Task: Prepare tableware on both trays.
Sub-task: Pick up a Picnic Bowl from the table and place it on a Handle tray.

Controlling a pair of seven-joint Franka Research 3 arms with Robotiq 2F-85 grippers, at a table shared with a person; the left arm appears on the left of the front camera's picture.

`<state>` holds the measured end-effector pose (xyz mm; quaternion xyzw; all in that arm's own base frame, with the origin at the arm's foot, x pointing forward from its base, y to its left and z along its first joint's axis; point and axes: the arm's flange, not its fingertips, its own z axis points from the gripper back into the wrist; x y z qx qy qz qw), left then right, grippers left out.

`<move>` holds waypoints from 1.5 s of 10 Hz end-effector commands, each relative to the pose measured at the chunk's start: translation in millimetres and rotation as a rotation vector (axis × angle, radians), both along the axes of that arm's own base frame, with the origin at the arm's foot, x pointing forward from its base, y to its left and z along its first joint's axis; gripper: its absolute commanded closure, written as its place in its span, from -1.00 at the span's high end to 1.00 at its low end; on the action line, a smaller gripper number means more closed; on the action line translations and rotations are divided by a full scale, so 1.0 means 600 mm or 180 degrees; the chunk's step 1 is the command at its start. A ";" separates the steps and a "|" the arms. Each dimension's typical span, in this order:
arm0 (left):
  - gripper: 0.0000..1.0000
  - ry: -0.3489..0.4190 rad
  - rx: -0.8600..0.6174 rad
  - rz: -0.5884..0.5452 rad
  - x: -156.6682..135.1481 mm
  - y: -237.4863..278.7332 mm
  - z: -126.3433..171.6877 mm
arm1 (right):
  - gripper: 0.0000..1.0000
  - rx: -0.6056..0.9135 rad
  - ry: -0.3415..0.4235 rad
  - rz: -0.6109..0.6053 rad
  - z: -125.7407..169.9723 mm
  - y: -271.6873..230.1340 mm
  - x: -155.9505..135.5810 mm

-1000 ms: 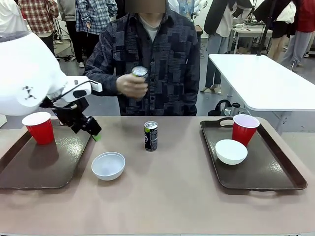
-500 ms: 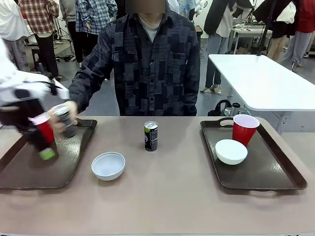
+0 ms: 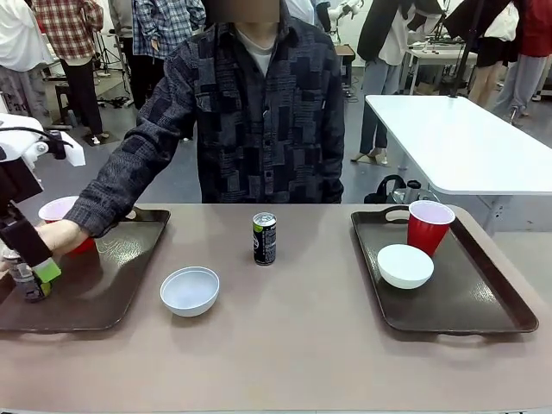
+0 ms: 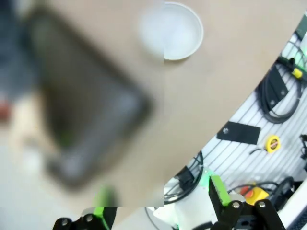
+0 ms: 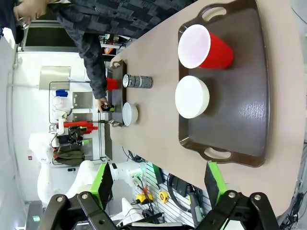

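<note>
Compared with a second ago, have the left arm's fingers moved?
Yes. The left fingers moved leftward and nearer the camera, from the left tray's far right corner to its left edge.

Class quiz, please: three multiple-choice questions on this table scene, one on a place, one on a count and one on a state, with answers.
1. The loose bowl sits: A on the table; B in a cup; C on a can.
2. Things on the right tray: A one; B two; C four.
3. The right gripper is: A open; B shut on a can; C shut on a bowl.
Answers: 1A, bare tabletop beside the left tray; 2B, a red cup and a white bowl; 3A, jaws apart, nothing between.
</note>
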<state>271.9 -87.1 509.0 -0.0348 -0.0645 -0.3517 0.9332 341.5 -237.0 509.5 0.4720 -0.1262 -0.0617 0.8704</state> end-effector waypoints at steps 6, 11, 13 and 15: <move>1.00 -0.0303 0.0029 0.0561 0.039 -0.031 -0.090 | 1.00 0.0064 0.0031 -0.0026 0.003 0.005 -0.002; 1.00 -0.0417 0.0179 0.1008 0.146 -0.124 -0.180 | 1.00 0.0064 0.0031 -0.0026 0.003 0.005 -0.002; 1.00 -0.0390 0.0279 0.0982 0.164 -0.160 -0.231 | 1.00 0.0064 0.0031 -0.0026 0.003 0.005 -0.002; 1.00 -0.0338 0.0274 0.1045 0.181 -0.186 -0.262 | 1.00 0.0064 0.0031 -0.0026 0.003 0.005 -0.002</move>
